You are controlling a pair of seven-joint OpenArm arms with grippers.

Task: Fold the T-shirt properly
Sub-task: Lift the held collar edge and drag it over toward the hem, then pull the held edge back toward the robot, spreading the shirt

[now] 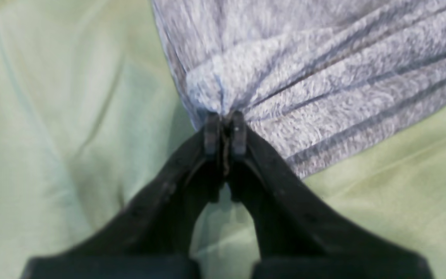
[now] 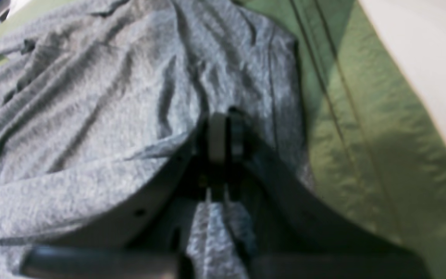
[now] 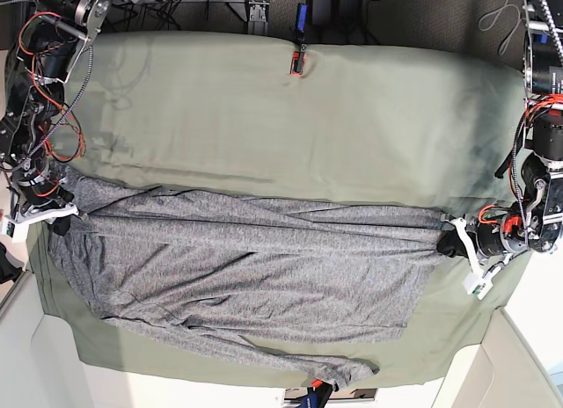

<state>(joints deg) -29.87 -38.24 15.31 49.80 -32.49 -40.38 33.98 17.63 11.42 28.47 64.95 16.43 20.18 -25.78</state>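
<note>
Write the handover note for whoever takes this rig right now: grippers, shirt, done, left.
Left gripper: shut on a bunched edge of the T-shirt.
Right gripper: shut on the opposite end of the shirt.
The shirt is stretched between both arms across the olive-green cloth sheet, wrinkled, with one long sleeve trailing toward the near edge.
Done: both ends gripped, shirt pulled out lengthwise.
Left: no neat fold shows yet; all the folding remains.

A: Both wrist views are soft and blurred; black gripper fingers lie out of focus.
B: Base view is sharp, evenly lit, olive-green cloth sheet without glare.
</note>
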